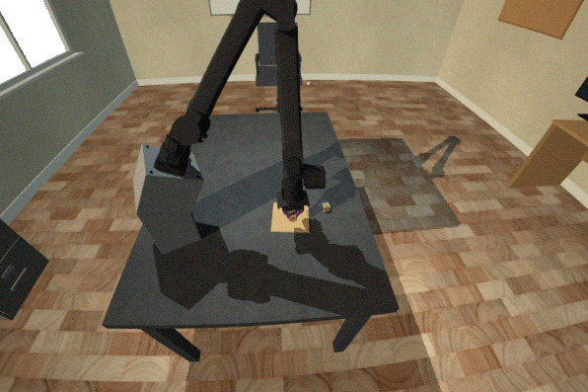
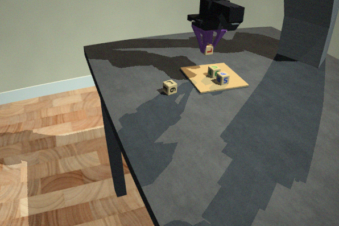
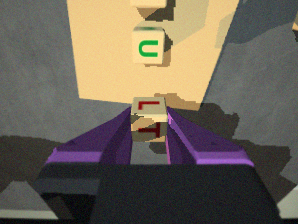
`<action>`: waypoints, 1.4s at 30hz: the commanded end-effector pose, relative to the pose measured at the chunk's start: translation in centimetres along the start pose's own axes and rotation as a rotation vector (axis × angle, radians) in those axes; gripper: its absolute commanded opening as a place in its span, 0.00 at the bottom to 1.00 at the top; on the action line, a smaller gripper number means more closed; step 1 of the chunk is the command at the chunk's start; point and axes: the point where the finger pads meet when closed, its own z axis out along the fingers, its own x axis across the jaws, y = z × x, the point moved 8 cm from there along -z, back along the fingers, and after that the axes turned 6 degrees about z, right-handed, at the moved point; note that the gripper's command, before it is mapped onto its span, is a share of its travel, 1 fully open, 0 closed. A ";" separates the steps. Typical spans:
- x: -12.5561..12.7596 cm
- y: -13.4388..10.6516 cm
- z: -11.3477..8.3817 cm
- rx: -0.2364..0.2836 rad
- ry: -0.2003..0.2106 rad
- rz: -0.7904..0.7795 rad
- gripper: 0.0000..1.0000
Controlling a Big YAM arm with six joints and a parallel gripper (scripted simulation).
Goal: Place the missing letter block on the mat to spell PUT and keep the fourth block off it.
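My gripper (image 2: 209, 45) has purple fingers and is shut on a cream block (image 2: 209, 49) with red letters. It holds the block in the air above the tan mat's (image 2: 214, 78) edge. In the wrist view the held block (image 3: 148, 120) shows a red T on the face towards the camera and a red L on the face beyond it. A block with a green U (image 3: 148, 46) lies on the mat just past the held block. A block with a blue P on top (image 2: 222, 78) lies beside the U block (image 2: 213, 71).
A fourth block with black 6 and 7 (image 2: 170, 87) lies on the dark table, off the mat. It also shows in the top view (image 1: 326, 206). The grey robot pedestal (image 2: 304, 16) stands at the table's far side. The table's edge (image 2: 96, 85) is near the fourth block.
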 end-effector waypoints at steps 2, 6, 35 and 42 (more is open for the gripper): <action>-0.2 0.4 2.6 -0.007 -0.001 0.010 0.20; -0.1 0.4 4.1 -0.008 0.001 0.010 0.20; 0.4 0.1 5.0 -0.005 0.013 0.021 0.20; 0.4 0.1 5.0 -0.005 0.013 0.020 0.20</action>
